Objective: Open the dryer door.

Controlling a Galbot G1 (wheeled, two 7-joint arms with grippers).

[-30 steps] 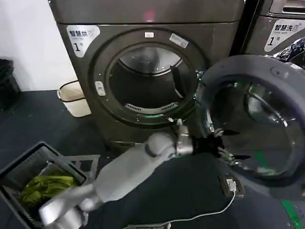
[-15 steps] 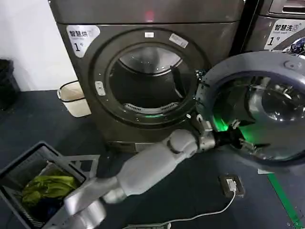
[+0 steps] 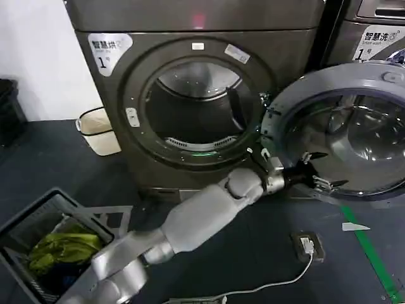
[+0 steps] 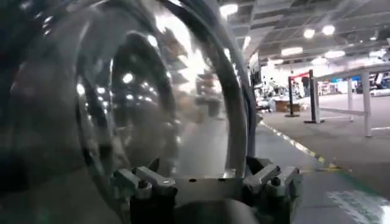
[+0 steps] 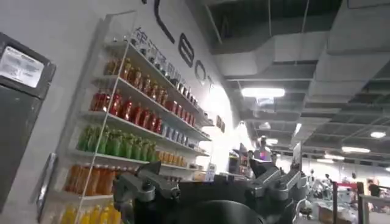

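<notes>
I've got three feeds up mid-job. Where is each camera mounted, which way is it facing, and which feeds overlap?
Head view: on the robot's head, looking forward and down at the dryer drum opening and the swung-open dryer door; the left arm crosses the view, its left gripper open at the door's inner side.
Left wrist view: on the left wrist, facing the door's bulging glass close up; its own fingers show.
Right wrist view: on the right wrist, facing a bottle shelf and the ceiling; the right gripper is open.
Shared: head and left wrist views both show the door.

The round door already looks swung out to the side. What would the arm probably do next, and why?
Probably draw the left gripper back from the dryer door. The door stands wide, its inner glass faces the camera, the drum is exposed, and the open fingers sit at its lower rim.
</notes>
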